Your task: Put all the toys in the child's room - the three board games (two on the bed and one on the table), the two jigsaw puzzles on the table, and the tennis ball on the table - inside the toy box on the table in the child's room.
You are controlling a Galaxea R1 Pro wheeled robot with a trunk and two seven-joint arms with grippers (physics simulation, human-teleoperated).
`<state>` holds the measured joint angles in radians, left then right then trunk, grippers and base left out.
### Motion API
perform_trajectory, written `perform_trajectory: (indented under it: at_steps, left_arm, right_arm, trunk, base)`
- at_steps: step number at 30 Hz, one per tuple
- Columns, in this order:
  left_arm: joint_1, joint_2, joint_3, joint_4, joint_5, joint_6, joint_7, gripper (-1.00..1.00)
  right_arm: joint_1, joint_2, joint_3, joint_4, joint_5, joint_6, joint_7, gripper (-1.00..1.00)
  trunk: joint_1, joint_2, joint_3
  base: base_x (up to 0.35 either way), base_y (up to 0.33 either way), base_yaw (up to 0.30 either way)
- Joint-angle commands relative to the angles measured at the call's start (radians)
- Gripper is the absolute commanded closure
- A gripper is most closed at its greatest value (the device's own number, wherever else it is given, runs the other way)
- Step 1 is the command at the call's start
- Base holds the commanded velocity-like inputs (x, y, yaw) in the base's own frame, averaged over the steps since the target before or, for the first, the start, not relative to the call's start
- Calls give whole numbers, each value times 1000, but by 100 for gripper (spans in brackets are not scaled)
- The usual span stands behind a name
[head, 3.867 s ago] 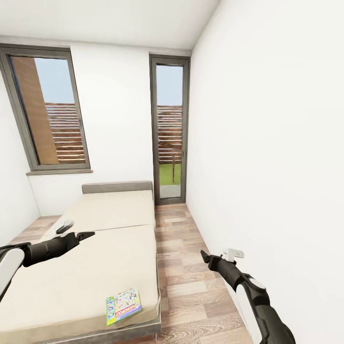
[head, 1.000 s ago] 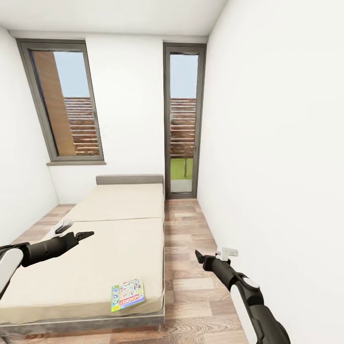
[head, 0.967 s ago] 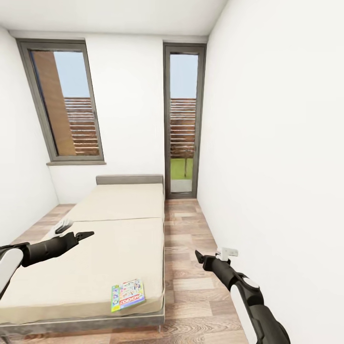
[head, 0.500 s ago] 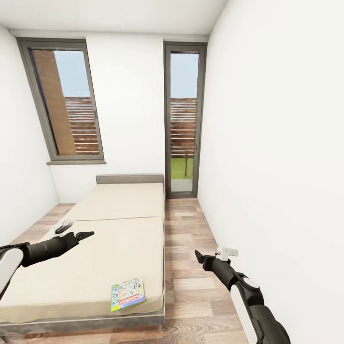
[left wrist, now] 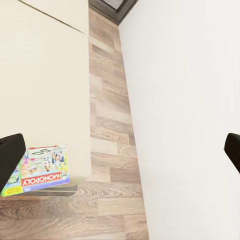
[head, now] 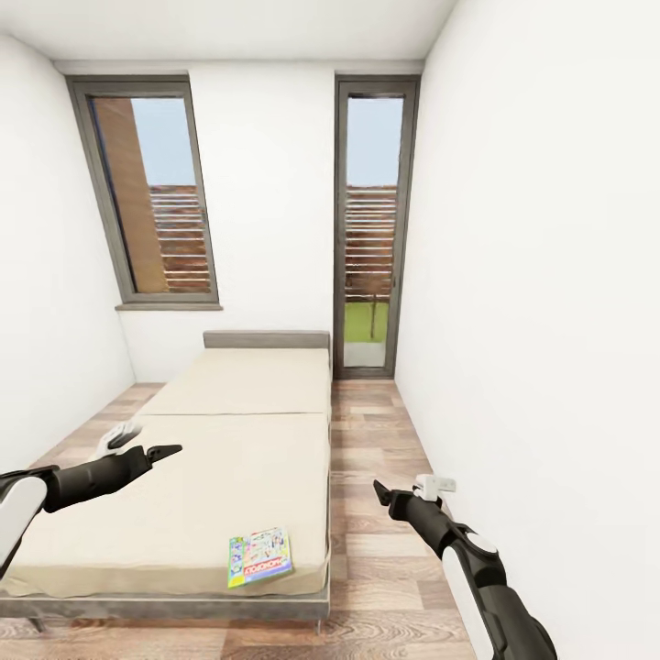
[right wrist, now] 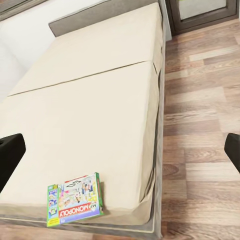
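Monopoly box [head: 260,556] is what we see first from the head view, lying flat on the bed [head: 211,458] at the mattress corner nearest us on the wooden-floor [head: 376,440] side, a little in from that side but reaching over the front edge. We judge it a light, stiff cardboard box with a slick printed lid, thin enough that nothing can get under it where it lies flat, so the best hold is likely across a short side after nudging it further out over the mattress edge. Our left gripper [head: 168,450] hangs above the bed, well back from the box and touching nothing; our right gripper [head: 378,490] hangs over the floor beside the bed, also empty. From this view we cannot tell how wide either claw stands. In the left wrist view the Monopoly box [left wrist: 37,170] sits by the bed's corner with its title side toward the mattress edge, and the two dark fingertips [left wrist: 10,156] stand at opposite sides of the picture, so we read that claw as spread wide with nothing between. In the right wrist view the Monopoly box [right wrist: 74,199] lies near the same corner, slightly askew to the edge, and the fingertips [right wrist: 9,152] are likewise far apart and bare.
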<state>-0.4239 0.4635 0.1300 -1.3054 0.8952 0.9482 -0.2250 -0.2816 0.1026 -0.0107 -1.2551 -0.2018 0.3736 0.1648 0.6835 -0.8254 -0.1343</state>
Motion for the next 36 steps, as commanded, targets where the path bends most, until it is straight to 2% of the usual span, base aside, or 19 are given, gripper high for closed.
perform_trajectory:
  at_steps: [1, 17, 20, 21, 24, 26, 29, 33, 36]
  left_arm:
    - [-1, 0, 1, 0, -7, 4, -8, -100]
    - [-2, 6, 4, 0, -1, 9, -8, -100]
    - [-2, 7, 5, 0, -1, 11, -8, -100]
    - [-2, 7, 5, 0, 0, 12, -8, -100]
    - [-3, 6, 5, 0, 0, 12, -8, -100]
    - [-3, 4, 6, 0, 1, 11, -8, -100]
    - [-3, 3, 6, 0, 1, 11, -8, -100]
    - [-3, 1, 5, 0, 1, 10, -8, -100]
    - [-3, -1, 5, 0, 1, 10, -7, -100]
  right_arm:
    - [-1, 0, -1, -1, -7, 6, 2, -100]
    - [7, 0, -1, -82, -17, 17, 3, -100]
    - [5, 0, -1, -143, -20, 30, 3, -100]
    - [5, 0, -1, -193, -21, 56, 3, -100]
    - [4, 2, 0, -240, -23, 108, 3, -100]
    - [3, 15, 4, -259, -33, 149, -1, -100]
    - [4, 38, 9, -273, -48, 170, -4, -100]
    - [4, 49, 10, -276, -57, 183, -7, -100]
    - [4, 48, 7, -281, -59, 189, -7, -100]
  trunk:
    - [4, -9, -5]
    - [66, -121, -55]
    - [77, -142, -64]
    - [81, -149, -68]
    - [92, -170, -77]
    - [100, -184, -83]
    - [112, -205, -93]
    - [127, -233, -105]
    - [138, -254, -115]
  base:
    - [0, 0, 4]
    - [0, 0, 0]
    - [0, 0, 0]
    - [0, 0, 0]
    - [0, 0, 0]
    - [0, 0, 0]
    - [0, 0, 0]
    - [0, 0, 0]
    - [0, 0, 0]
